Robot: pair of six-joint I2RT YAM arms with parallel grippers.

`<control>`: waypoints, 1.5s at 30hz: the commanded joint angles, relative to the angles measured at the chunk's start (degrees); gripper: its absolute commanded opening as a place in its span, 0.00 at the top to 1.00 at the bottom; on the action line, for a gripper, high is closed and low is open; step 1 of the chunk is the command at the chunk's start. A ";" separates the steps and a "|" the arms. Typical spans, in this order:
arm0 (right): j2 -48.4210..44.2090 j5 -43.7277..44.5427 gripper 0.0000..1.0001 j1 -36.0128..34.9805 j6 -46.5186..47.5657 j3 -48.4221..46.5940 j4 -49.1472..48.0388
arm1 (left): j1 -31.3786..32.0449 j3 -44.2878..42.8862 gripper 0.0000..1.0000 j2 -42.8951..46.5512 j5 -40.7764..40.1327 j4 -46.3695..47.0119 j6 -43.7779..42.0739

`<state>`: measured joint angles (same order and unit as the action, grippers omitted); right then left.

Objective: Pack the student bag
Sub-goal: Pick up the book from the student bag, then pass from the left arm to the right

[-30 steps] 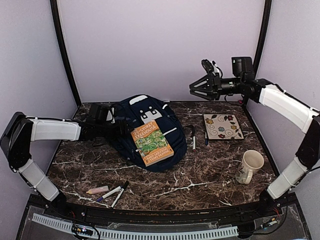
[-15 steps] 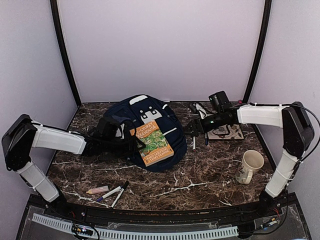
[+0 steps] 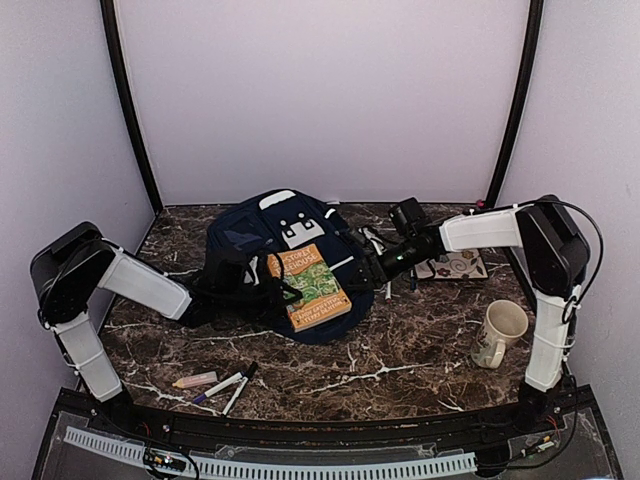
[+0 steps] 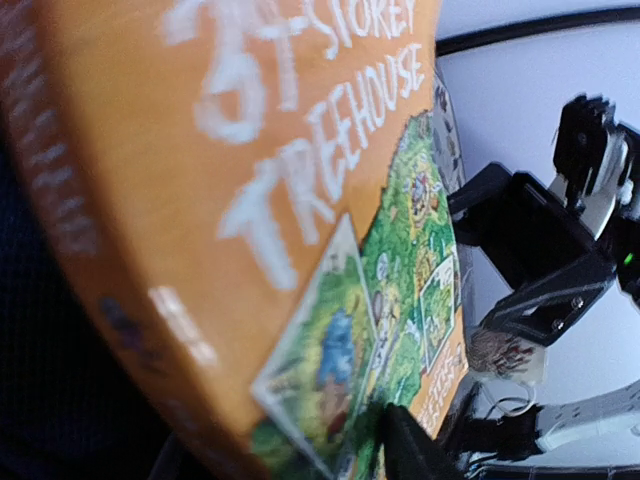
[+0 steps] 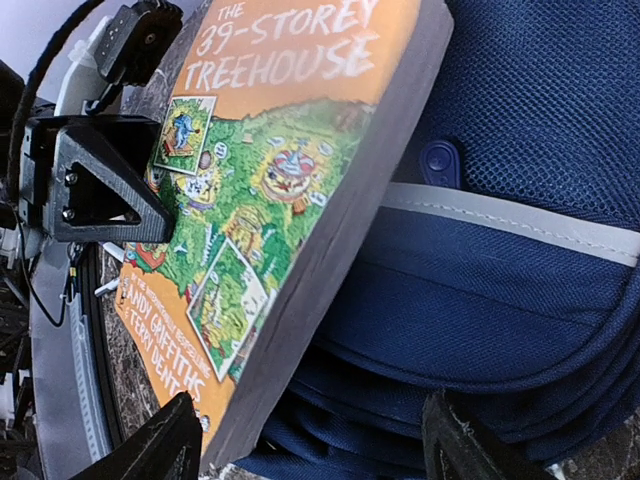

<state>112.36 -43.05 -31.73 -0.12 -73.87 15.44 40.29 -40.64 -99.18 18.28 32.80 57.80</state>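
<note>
Two grippers flank orange paperback book (image 3: pixel 308 288) atop navy-blue striped fabric student bag (image 3: pixel 250 235), table's (image 3: pixel 400 350) far-centre; right gripper (image 3: pixel 368 268) jaws wide apart, left gripper (image 3: pixel 262 283) at book's edge, grip undeterminable. Risk: uneven push slides book off bag.

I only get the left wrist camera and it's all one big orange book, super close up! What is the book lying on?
Observer: The book lies on top of the student bag, a navy backpack in the middle of the table.
Operator: What's the black thing poking up behind the book?
Observer: That is the right gripper, reaching in from the book's right side. Its own camera shows its fingers wide apart, with the book's edge and the bag between them.
Operator: Is there other stuff to pack?
Observer: Yes. A few pens lie together near the front left of the table, away from the bag.
</note>
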 commanded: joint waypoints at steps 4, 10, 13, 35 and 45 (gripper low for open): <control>-0.16 -4.90 0.24 -0.66 -0.94 -0.58 0.57 | 0.31 3.97 0.83 -0.29 1.86 14.98 5.52; -3.68 -7.46 0.18 0.76 -2.09 0.12 0.37 | 0.48 4.95 0.99 6.18 2.73 16.31 2.32; -6.55 -9.37 0.00 1.91 -3.15 -0.06 -0.46 | 0.49 5.04 1.00 9.27 4.90 17.43 -1.55; -6.12 -30.61 0.28 -0.43 -21.23 2.88 -18.85 | 0.49 3.64 1.00 6.21 16.75 36.01 -0.97; -6.60 -30.84 0.92 -0.48 -32.13 6.18 -31.37 | 0.49 4.52 1.00 6.05 13.58 33.84 -1.22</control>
<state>107.66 -73.32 -31.90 -27.79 -68.45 -8.67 40.42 -35.53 -94.30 33.36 62.33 57.45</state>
